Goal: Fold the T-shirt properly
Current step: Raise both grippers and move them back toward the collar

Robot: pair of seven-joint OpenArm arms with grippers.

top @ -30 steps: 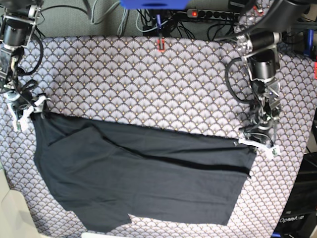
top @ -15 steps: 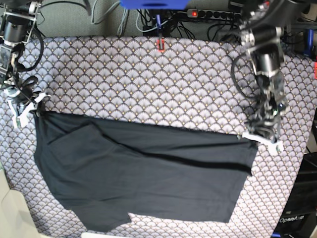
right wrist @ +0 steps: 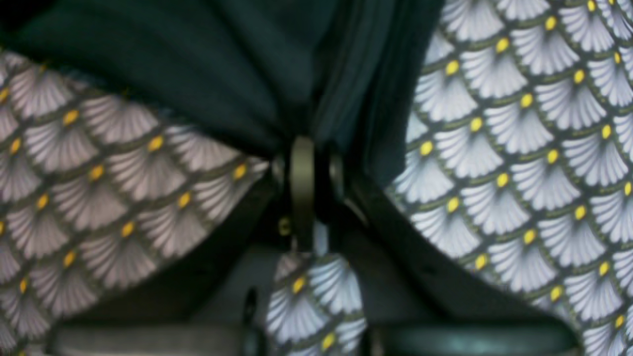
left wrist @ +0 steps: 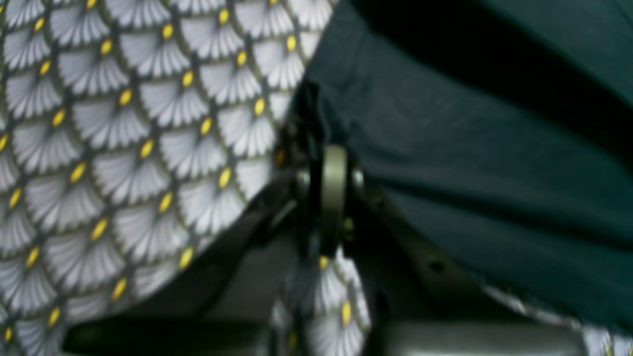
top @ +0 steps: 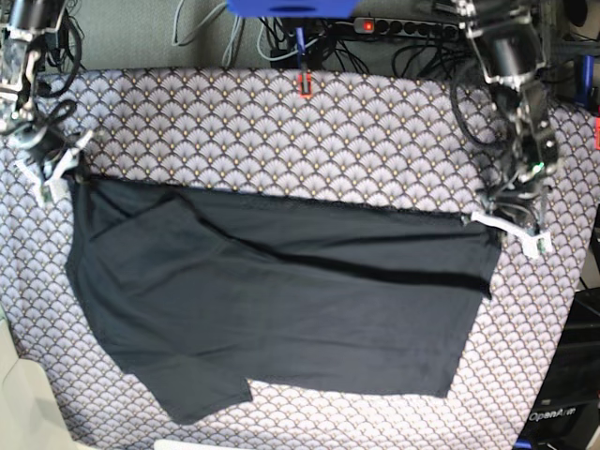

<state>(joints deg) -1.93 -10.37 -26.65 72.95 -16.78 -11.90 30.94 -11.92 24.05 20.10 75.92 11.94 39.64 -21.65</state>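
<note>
The black T-shirt (top: pixel 272 300) lies spread across the patterned table, stretched between my two grippers along its far edge. My left gripper (top: pixel 506 225) is shut on the shirt's far right corner; in the left wrist view the gripper (left wrist: pixel 316 128) pinches the dark cloth (left wrist: pixel 470 163). My right gripper (top: pixel 58 171) is shut on the shirt's far left corner; in the right wrist view the gripper (right wrist: pixel 304 143) clamps bunched cloth (right wrist: pixel 222 64). A sleeve (top: pixel 202 398) sticks out at the near left.
The table wears a grey fan-patterned cloth (top: pixel 281 141). A red clip (top: pixel 305 84) sits at the far edge, with cables and a power strip (top: pixel 403 26) behind. A pale object (top: pixel 19 403) stands at the near left corner.
Both grippers have pulled the shirt's far edge further away from the near side, and a little to the right. The edge is now straighter and the shirt lies further up the table.
</note>
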